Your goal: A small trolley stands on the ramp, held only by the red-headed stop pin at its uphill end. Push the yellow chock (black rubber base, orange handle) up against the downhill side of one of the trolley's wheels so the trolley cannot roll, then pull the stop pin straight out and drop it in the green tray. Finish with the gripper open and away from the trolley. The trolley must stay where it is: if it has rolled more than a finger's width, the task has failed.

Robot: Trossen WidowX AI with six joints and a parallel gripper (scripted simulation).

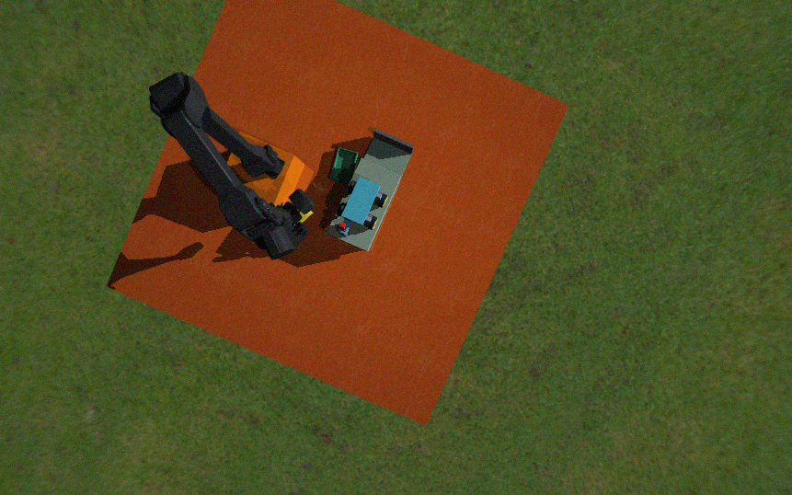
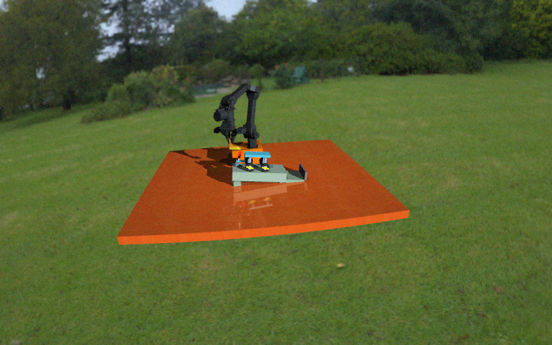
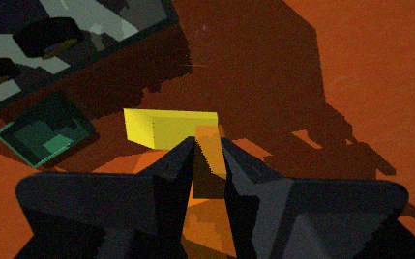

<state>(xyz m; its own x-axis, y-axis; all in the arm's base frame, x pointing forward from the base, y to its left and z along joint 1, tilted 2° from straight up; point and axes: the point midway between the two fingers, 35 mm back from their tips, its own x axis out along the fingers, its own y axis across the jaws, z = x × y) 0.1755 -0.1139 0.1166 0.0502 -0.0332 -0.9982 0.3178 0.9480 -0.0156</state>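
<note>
My gripper (image 3: 206, 144) is shut on the chock's orange handle. The yellow chock (image 1: 306, 214) (image 2: 235, 147) (image 3: 177, 131) hangs in the air beside the ramp (image 1: 382, 171) (image 2: 260, 176) (image 3: 146, 12), on the robot-base side; its black rubber underside is not visible. The blue-topped trolley (image 1: 361, 200) (image 2: 257, 154) stands on the ramp, and dark wheels show in the wrist view. The red-headed stop pin (image 1: 342, 226) (image 2: 239, 154) stands at the trolley's uphill end. The green tray (image 1: 344, 164) (image 3: 57, 142) lies beside the ramp and looks empty.
A dark end board (image 1: 393, 141) (image 2: 302, 171) stands across the ramp's low end. The orange robot base block (image 1: 295, 174) is on the tray's other side from the ramp. The arm's shadow falls across the orange platform (image 1: 447, 184) (image 2: 333, 193).
</note>
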